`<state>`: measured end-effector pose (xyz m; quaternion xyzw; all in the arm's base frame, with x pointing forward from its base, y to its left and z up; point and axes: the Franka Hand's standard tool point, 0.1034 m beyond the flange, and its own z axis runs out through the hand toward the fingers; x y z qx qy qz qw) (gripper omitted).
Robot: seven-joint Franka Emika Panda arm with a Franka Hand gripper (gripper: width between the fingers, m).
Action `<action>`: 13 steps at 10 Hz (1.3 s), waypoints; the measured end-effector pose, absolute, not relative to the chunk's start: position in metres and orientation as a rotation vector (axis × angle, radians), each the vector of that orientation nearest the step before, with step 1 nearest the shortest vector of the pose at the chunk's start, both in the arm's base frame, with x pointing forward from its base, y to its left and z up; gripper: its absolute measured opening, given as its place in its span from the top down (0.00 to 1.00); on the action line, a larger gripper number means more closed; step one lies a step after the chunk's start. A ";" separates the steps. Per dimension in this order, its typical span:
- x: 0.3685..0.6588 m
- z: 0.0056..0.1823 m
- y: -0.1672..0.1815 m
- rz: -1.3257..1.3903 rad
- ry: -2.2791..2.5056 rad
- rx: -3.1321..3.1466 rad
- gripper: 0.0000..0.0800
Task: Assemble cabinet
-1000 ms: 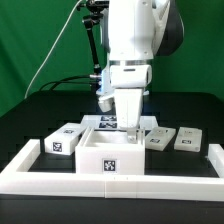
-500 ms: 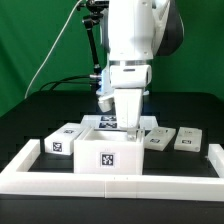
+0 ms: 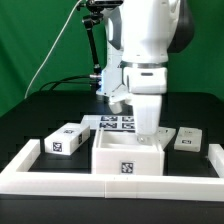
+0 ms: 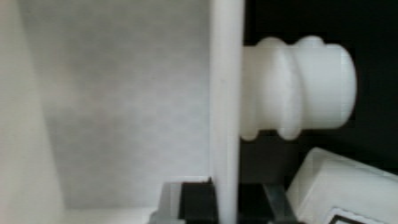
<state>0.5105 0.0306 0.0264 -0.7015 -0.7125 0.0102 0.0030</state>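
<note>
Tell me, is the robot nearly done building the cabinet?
Not yet. Done: nothing joined that I can see. In hand: the gripper holds a wall of the cabinet box. Left: a loose part and a second loose part lie apart from it.

Arm vert., wrist down, pincer [image 3: 148, 133] clamped on cabinet [image 3: 112, 160] wall

A white cabinet box [image 3: 112, 160] carries a black-and-white square tag [image 3: 126, 168] on its near face. Smaller white blocks [image 3: 62, 141] bear similar tags. The table [image 3: 40, 115] is black, the backdrop [image 3: 40, 40] green, and the robot arm [image 3: 150, 35] and border rail [image 3: 60, 183] white.
</note>
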 end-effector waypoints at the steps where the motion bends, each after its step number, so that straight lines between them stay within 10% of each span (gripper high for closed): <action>1: 0.520 0.027 0.045 0.028 -2.269 -2.167 0.96; 13: 0.530 0.026 0.119 0.028 -2.200 -2.195 0.96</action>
